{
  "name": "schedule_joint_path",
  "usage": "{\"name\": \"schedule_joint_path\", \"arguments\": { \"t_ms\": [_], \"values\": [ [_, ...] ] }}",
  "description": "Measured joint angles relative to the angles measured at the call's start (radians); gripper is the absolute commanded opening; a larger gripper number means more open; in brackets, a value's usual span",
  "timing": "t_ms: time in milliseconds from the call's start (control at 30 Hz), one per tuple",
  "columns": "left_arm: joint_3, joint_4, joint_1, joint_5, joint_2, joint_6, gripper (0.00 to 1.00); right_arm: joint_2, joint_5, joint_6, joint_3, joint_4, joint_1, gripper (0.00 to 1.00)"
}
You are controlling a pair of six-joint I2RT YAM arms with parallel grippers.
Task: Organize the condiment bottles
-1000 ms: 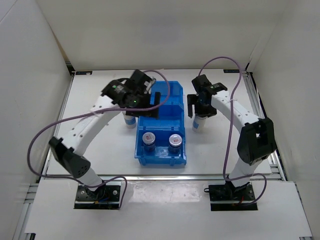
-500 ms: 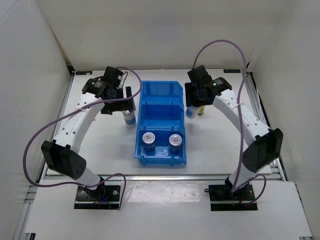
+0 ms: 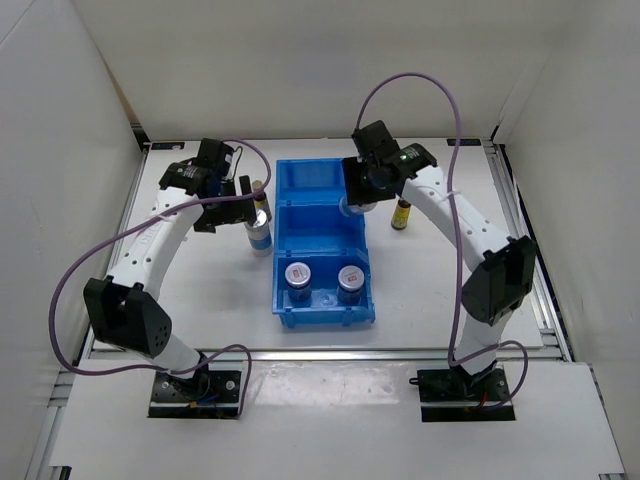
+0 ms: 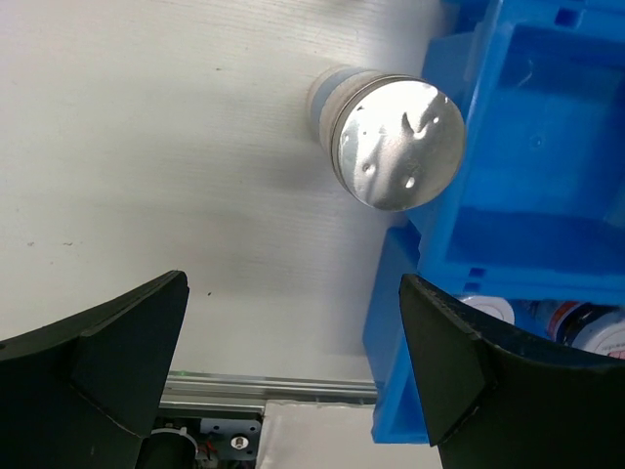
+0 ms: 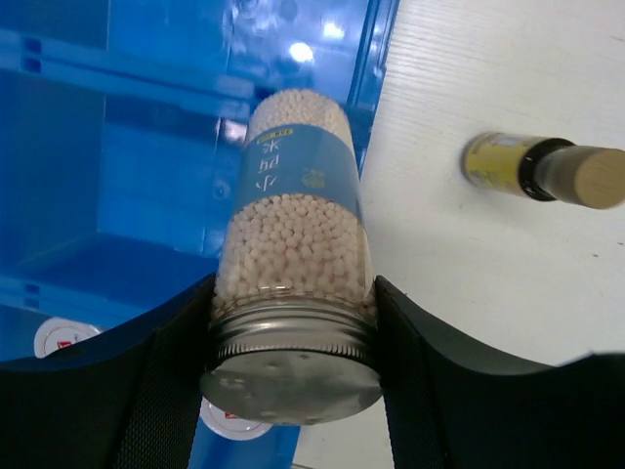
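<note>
Right wrist view showed the right claw [image 5: 293,342] closed on a bead-filled cylinder [image 5: 293,225]. Both fingers pressed the glass just below the silver lid. This cylinder hung over the right side of the blue bin [image 5: 117,195]. Which compartment lay beneath it could not be told. A brown bottle [image 5: 542,171] with a gold cap stood on the white table [image 5: 469,293], just beyond the bin's right wall.

Left wrist view showed the left claw [image 4: 293,362] spread wide and holding nothing. A second cylinder [image 4: 395,142] stood upright on the table ahead of the claw, apart from both fingers and just beside the bin's left wall.

Top external view showed two squat jars [image 3: 298,277] side by side in the bin's near compartment. Another brown bottle [image 3: 261,192] stood just behind the second cylinder.
</note>
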Motion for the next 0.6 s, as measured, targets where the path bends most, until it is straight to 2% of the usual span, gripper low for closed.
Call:
{"name": "schedule_joint_path", "arguments": {
  "t_ms": [300, 600],
  "values": [
    [-0.002, 0.018, 0.0, 0.01, 0.0, 0.0, 1.0, 0.088, -0.062, -0.013, 0.002, 0.026, 0.003, 0.0],
    [0.003, 0.019, 0.0, 0.024, 0.0, 0.001, 1.0, 0.09, -0.064, -0.029, 0.0, 0.025, 0.002, 0.0]
  ]
}}
